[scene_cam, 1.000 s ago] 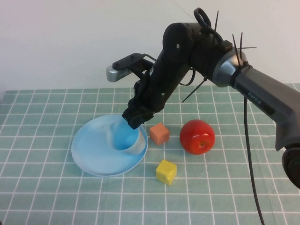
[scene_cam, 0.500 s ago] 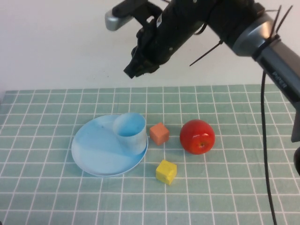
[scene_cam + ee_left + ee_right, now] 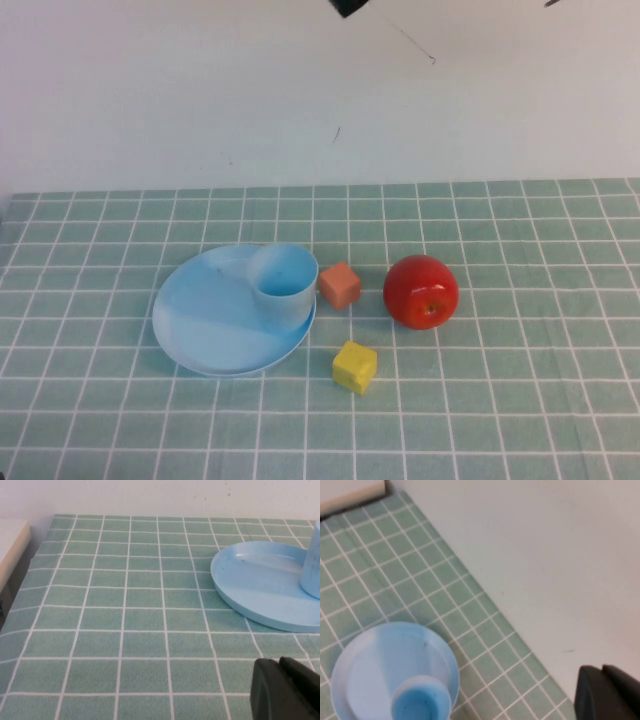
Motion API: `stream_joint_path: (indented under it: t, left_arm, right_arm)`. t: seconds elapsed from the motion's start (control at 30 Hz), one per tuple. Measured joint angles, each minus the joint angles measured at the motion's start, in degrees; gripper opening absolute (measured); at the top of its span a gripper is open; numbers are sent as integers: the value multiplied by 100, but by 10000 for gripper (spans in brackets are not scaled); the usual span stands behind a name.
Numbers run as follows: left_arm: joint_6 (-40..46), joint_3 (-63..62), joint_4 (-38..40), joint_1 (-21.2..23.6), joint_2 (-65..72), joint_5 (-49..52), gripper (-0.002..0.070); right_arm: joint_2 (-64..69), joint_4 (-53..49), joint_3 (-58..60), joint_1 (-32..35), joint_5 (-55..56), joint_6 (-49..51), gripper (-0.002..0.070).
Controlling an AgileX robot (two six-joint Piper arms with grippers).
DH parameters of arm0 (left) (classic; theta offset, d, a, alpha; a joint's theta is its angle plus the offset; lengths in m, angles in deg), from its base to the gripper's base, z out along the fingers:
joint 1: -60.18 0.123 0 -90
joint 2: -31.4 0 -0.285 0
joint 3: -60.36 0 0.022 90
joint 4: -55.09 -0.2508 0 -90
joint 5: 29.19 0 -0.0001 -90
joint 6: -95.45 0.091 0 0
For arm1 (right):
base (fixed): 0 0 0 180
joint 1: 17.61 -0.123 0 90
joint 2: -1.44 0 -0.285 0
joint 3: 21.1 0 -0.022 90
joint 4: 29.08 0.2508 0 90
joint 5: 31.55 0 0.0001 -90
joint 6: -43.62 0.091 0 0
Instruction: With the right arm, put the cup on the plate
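The light blue cup (image 3: 283,283) stands upright on the right part of the light blue plate (image 3: 205,330), free of any gripper. My right gripper (image 3: 601,670) is shut and empty, raised high above the table near the back wall; only a black tip of the arm (image 3: 348,6) shows at the top edge of the high view. From the right wrist view the cup (image 3: 420,705) and plate (image 3: 375,670) lie far below. My left gripper (image 3: 280,667) is shut and empty, low over the cloth left of the plate (image 3: 260,585) and cup (image 3: 312,560).
A red apple (image 3: 421,291) sits right of the plate, an orange cube (image 3: 340,285) between them close to the cup. A yellow cube (image 3: 354,366) lies in front of the plate's right rim. A white wall backs the green checked cloth.
My right arm let go of the cup on the plate and rose steeply up and back, almost out of the high view. The cup has gone from leaning to upright; the plate has stayed put.
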Motion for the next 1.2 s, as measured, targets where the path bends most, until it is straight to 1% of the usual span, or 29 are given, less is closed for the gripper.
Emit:
stream_joint_path:
  t: [0.23, 0.37, 0.47, 0.63, 0.73, 0.9, 1.07, 1.2]
  left_arm:
    - [0, 0, 0, 0, 0, 0, -3]
    - [13, 0, 0, 0, 0, 0, -3]
    - [13, 0, 0, 0, 0, 0, -3]
    - [13, 0, 0, 0, 0, 0, -3]
    - [13, 0, 0, 0, 0, 0, -3]
    - [13, 0, 0, 0, 0, 0, -3]
    - [13, 0, 0, 0, 0, 0, -3]
    - [13, 0, 0, 0, 0, 0, -3]
  right_arm:
    - [-699, -56, 14, 0, 0, -111, -2]
    - [-1272, -164, 491, 0, 0, -156, -2]
    - [-1830, -246, 1250, 0, 0, -170, -2]
    - [-2972, -282, 2996, 0, 0, -170, -2]
    - [-3827, -282, 4222, 0, 69, -133, -2]
    - [-5512, -216, 6340, 0, 611, -2, -2]
    - [-6675, -144, 7615, 0, 744, 36, -2]
    - [-7282, -3, 8068, 0, 609, 109, -2]
